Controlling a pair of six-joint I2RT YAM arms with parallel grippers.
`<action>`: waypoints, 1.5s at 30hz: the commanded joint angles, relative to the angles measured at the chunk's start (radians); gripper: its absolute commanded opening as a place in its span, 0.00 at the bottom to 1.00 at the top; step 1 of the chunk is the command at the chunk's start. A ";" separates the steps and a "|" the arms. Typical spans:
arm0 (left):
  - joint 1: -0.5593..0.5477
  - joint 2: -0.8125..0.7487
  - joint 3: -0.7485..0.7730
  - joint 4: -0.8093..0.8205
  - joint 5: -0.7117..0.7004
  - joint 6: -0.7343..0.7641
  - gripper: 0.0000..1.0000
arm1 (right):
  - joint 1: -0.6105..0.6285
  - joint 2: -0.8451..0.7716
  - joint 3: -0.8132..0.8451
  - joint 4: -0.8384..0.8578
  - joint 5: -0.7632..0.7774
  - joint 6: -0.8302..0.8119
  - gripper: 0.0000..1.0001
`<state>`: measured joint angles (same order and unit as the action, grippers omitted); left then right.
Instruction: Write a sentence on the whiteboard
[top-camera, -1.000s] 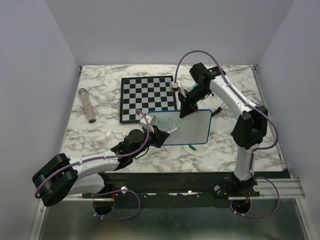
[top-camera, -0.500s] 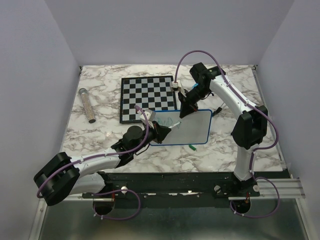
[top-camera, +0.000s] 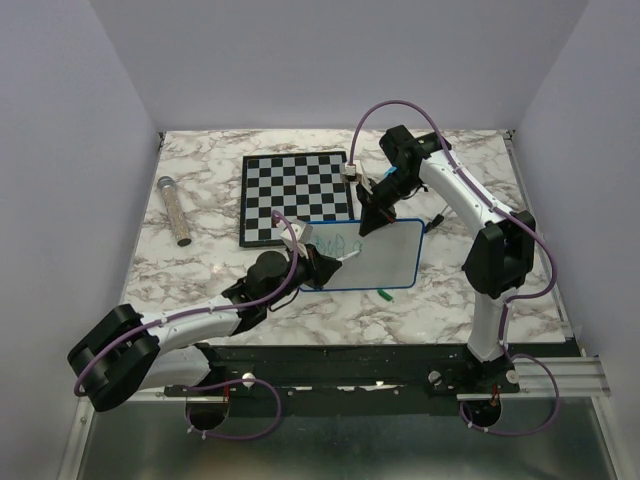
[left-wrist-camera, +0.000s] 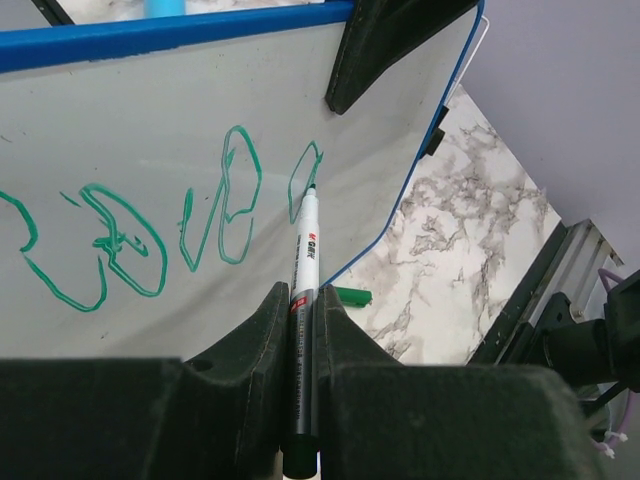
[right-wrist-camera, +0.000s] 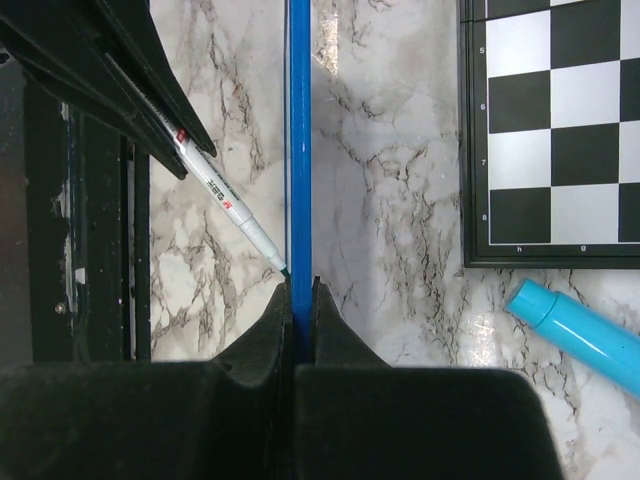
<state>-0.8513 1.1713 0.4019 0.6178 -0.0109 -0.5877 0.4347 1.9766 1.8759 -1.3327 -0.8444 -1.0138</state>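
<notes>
Nearest, at the bottom of the left wrist view, the left gripper (left-wrist-camera: 299, 300) is clamped on the one marker (left-wrist-camera: 306, 240). Its long axis runs straight up the frame, away from the hand. The tip sits at the foot of the last green loop and looks to be on the surface.

The whiteboard (left-wrist-camera: 150, 120) lies directly ahead of that tip and fills the upper left of this view. The sentence (left-wrist-camera: 160, 235) is a single row of four or five loopy green shapes, and I cannot read them. They run in from the left edge and end at the tip, and the unwritten white lies to the right. I judge the next stroke has to travel that way, toward the board's blue rim. The left arm is the nearer one and the only one holding a marker.

One green cap (left-wrist-camera: 350, 296) lies on the marble table (top-camera: 190, 265), just beyond the board's near corner.

Farther on, the right gripper (right-wrist-camera: 298, 290) is pinched shut on the board's blue rim. The right wrist view sees the board edge-on, so it seems tipped up off the table, though I cannot tell how steeply.

Beyond that are one checkered board (right-wrist-camera: 550, 130) at the upper right and one light blue pen (right-wrist-camera: 575, 335) just below it. In the overhead view, one speckled cylinder (top-camera: 176, 212) lies well apart at the far left.
</notes>
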 joint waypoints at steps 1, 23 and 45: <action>0.014 0.036 0.017 -0.023 0.009 -0.008 0.00 | 0.004 0.030 -0.006 -0.066 -0.021 -0.022 0.00; 0.032 0.010 0.083 0.120 0.072 -0.008 0.00 | 0.004 0.031 -0.006 -0.068 -0.021 -0.023 0.01; 0.043 0.019 0.060 0.183 0.134 -0.015 0.00 | 0.003 0.031 -0.008 -0.066 -0.021 -0.022 0.01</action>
<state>-0.8124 1.2335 0.5064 0.7341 0.0883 -0.5995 0.4301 1.9842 1.8759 -1.3396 -0.8532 -1.0103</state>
